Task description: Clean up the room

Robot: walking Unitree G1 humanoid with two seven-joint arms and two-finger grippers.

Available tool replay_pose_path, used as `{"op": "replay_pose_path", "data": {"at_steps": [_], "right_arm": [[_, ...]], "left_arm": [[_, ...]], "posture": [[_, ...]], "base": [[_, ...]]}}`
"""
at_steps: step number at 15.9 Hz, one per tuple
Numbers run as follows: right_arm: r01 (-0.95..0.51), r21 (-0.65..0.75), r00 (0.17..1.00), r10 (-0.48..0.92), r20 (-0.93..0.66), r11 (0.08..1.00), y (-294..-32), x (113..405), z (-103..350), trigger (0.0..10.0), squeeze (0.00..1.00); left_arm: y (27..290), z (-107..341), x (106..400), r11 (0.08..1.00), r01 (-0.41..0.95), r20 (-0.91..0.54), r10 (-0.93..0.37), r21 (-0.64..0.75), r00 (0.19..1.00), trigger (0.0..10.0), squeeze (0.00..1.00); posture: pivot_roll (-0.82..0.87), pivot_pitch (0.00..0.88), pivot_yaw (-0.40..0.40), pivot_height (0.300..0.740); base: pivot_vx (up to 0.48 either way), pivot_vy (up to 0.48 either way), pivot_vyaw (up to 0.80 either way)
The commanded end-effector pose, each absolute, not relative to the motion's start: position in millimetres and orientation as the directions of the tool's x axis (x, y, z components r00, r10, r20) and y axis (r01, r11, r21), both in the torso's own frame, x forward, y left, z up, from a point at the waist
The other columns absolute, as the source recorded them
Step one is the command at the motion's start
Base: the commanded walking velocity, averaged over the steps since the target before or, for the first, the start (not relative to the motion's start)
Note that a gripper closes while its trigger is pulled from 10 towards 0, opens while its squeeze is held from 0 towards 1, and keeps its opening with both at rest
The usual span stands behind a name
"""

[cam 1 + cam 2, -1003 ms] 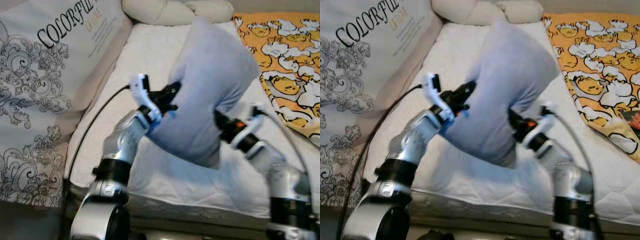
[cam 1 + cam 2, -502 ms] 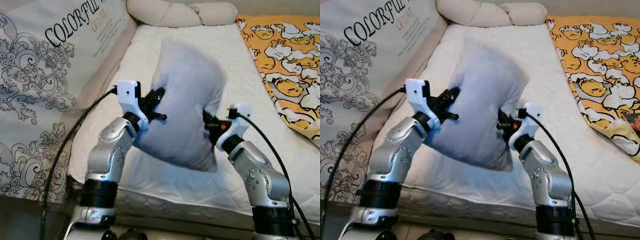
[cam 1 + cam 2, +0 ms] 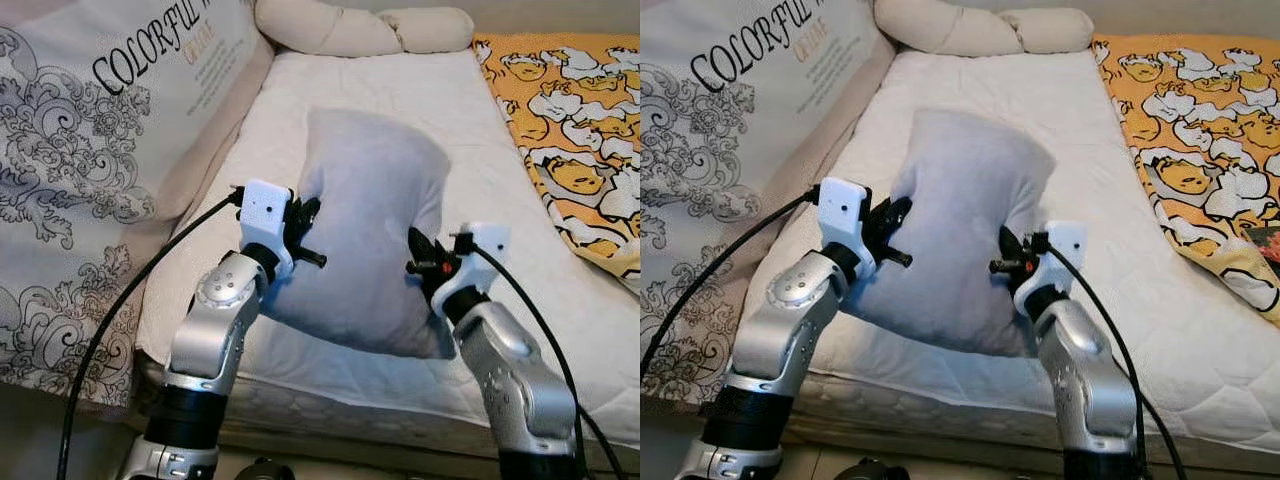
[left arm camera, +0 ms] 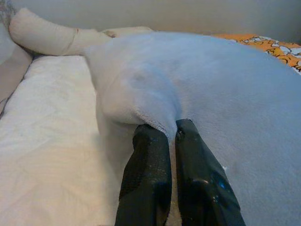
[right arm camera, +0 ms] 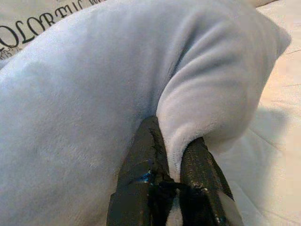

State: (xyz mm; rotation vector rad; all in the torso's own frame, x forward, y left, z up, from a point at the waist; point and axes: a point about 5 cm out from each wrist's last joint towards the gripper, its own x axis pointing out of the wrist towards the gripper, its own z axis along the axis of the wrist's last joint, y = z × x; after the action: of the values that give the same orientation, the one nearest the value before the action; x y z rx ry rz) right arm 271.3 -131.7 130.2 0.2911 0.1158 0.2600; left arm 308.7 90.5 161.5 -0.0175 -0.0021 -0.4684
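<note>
Two grippers pinch one soft pale-grey plush pillow from opposite sides, above the near part of the white quilted mattress. To the pillow's left stands a large cream cushion printed with grey scrollwork and black lettering. The left gripper has its black fingers clamped together on a fold of the pillow's left edge. The right gripper is closed on a bulge of plush at the pillow's right edge. Beyond the pillow lies a long cream bolster; to its right, an orange blanket patterned with cartoon eggs.
</note>
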Motion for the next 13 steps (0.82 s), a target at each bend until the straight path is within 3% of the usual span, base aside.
{"op": "replay_pose_path", "data": {"at_steps": [1, 13], "right_arm": [[-0.262, 0.281, 0.959, 0.281, -0.028, 0.923, -126.8, 269.5, 140.9, 10.0, 0.0], [-0.255, 0.271, 0.96, 0.276, -0.042, 0.928, -122.0, 271.9, 141.8, 10.0, 0.0]], "left_arm": [[88.0, 169.5, 305.9, 0.889, 0.458, 0.037, -0.458, 0.006, 0.888, 10.0, 0.0], [98.1, 169.0, 302.9, 0.911, 0.412, 0.023, -0.412, 0.005, 0.911, 10.0, 0.0]], "posture": [[-0.09, 0.0, 0.061, 0.74], [-0.07, 0.0, 0.045, 0.74]], "base": [[0.0, 0.274, 0.0], [0.0, 0.278, 0.0]]}}
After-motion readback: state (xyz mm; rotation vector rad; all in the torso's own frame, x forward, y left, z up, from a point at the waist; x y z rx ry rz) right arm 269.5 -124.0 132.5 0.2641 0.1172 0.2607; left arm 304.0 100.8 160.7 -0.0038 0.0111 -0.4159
